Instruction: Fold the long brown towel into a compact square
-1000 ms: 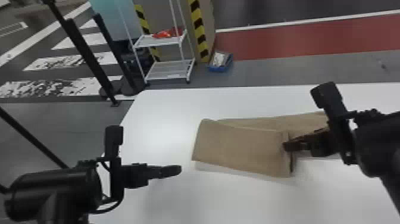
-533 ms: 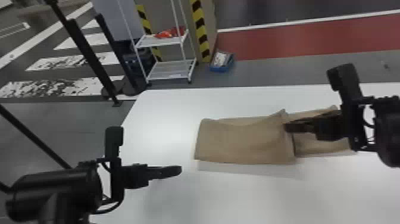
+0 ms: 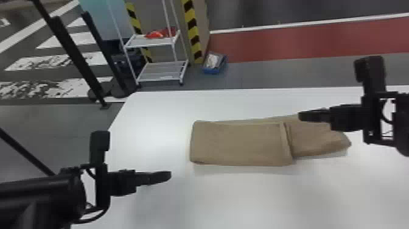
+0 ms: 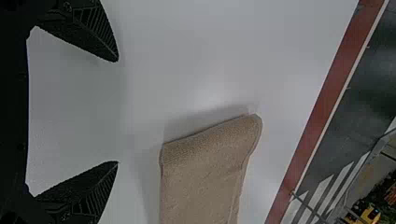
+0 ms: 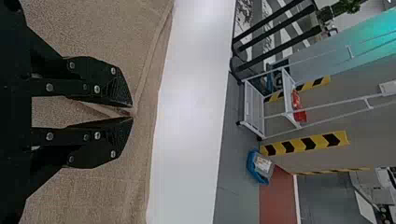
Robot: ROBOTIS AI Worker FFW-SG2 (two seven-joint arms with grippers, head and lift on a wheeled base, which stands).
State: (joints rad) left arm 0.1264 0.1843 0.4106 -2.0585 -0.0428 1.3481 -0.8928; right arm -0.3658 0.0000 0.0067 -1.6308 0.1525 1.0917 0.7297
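The brown towel is lying part-folded on the white table, the right gripper is raised clear of the cloth, and the left gripper is hovering open, near left.

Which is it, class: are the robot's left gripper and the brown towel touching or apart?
Apart. The head view shows white table between left gripper and towel.

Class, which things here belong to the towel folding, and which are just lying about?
For the job:
- long brown cloth towel
- flat white table under it
- black two-fingered right hand
- matching left hand

Just lying about:
- white metal rack
- red item on its shelf
- blue box on floor
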